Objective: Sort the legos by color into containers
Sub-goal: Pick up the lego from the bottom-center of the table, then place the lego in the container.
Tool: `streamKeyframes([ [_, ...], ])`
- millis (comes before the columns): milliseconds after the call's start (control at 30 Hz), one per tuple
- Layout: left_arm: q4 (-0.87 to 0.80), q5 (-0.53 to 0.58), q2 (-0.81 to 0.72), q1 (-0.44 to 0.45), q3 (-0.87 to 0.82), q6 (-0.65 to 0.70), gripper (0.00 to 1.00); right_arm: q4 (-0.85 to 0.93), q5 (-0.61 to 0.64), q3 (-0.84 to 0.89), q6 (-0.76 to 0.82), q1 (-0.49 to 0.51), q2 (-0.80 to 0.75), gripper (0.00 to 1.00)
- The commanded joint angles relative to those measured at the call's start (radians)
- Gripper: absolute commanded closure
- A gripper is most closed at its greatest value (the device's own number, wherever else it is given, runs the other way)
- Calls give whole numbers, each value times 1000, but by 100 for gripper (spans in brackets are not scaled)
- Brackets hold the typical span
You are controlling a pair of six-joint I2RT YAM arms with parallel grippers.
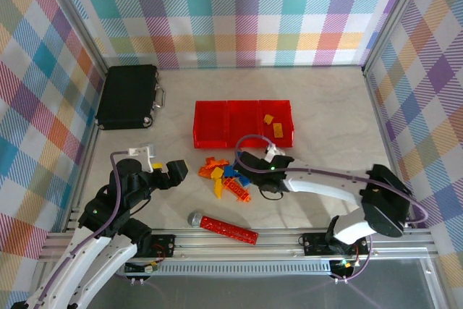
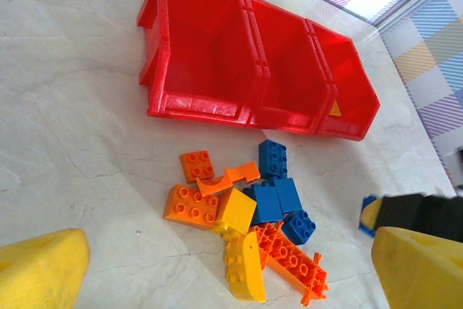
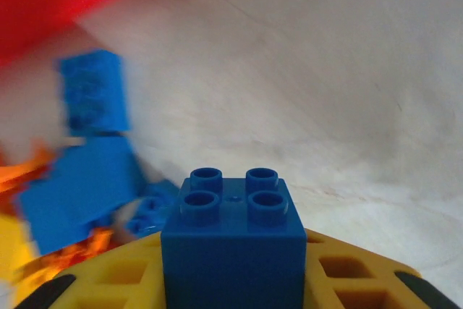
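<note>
The legos [image 1: 224, 175] lie in a loose pile of orange, blue and yellow bricks in front of the containers [image 1: 242, 139], three joined red bins. Two yellow bricks [image 1: 273, 125] lie in the right bin. My right gripper [image 1: 246, 162] is at the pile's right edge, shut on a blue four-stud brick [image 3: 233, 240] that stands between its yellow fingers [image 3: 347, 273]. My left gripper [image 1: 177, 171] hovers open just left of the pile. Its yellow fingers [image 2: 40, 269] frame the pile [image 2: 246, 222] with nothing between them.
A black case [image 1: 129, 95] lies at the back left. A long red studded bar with a grey round end [image 1: 224, 226] rests near the front rail. Checkered walls close in the table on three sides.
</note>
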State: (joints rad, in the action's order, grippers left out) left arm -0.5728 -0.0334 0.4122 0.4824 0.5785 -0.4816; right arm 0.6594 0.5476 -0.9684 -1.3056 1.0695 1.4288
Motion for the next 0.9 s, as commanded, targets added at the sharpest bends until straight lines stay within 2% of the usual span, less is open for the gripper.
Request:
streamKeyframes([
  [0,-10,18,-18,11,11,-8,0,-80,66,-76,379,-56,-74,72],
  [67,-10,28,-15,10,8,-11,0,-105,-72,-135,540,-172,-75,72],
  [167,-16,48,-3,11,1,-15,0,-87,-299,-249,686,-348,-10,72],
  [267,-26,67,16,10,10,-16,0,-37,-404,-395,838,-433,105,71],
  [433,-50,93,28,12,24,-20,0,70,-486,-630,999,-462,328,71],
  [633,-74,101,28,15,20,-48,0,130,-480,-795,1016,-463,525,73],
  [867,-98,113,21,24,28,-63,1,165,-488,-918,1030,-467,675,72],
])
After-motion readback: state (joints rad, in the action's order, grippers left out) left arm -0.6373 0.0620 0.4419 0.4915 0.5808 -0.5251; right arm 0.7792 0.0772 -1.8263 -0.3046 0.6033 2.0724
